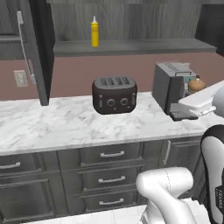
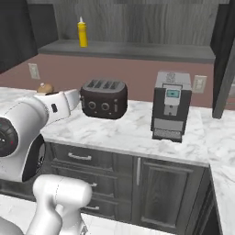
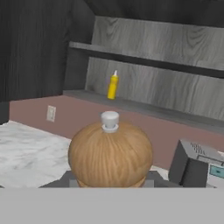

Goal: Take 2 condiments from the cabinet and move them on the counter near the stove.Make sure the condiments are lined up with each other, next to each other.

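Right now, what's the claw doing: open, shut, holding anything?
Claw: shut on the pepper mill, carried above the counter.

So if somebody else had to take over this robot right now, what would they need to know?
Gripper: shut on the pepper mill, carried in the air in front of the open cabinet.
Yellow squeeze bottle: upright on the cabinet's lower shelf, untouched.
Done: the mill is out of the cabinet.
Left: set the mill on the counter near the stove, fetch the bottle, stand both side by side.
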